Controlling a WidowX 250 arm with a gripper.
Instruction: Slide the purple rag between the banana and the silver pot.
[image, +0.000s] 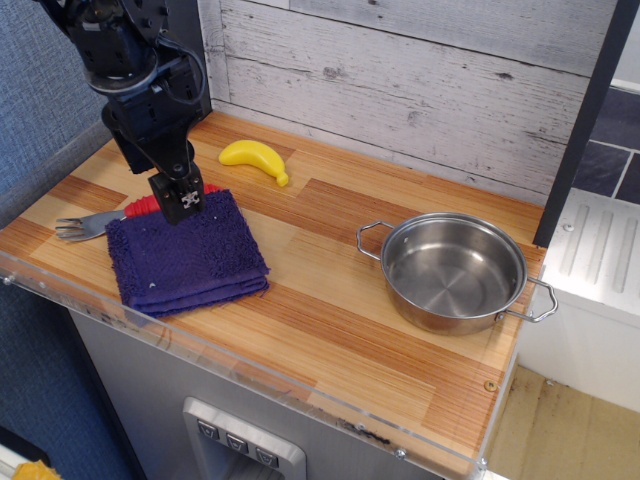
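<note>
**One arm low over the rag's far edge**

One black arm reaches down from the upper left, and its fingers (178, 203) sit at the far edge of the purple rag (186, 252), at or just above the cloth. How far apart they are, and whether any cloth is pinched between them, cannot be told from this view.

Most of the rag spreads out below and toward the camera from the fingers, folded in thick layers, lying flat on the wooden table (330, 300). Its near corner comes close to the table's front edge.

Just to the left of the fingers, a fork (85, 227) lies on the table with its grey tines pointing left. Its red handle runs in under the fingers and the rag's far edge, so only a short piece of red shows.

Beyond the fingers and a little to the right lies the banana (254, 156), near the plank wall (420, 80), apart from the rag with bare wood between them.

Well off to the right of the fingers stands the silver pot (452, 272), upright and without a lid, one wire handle pointing left toward the rag and the other toward the table's right edge. A broad strip of bare table separates pot and rag.
</note>
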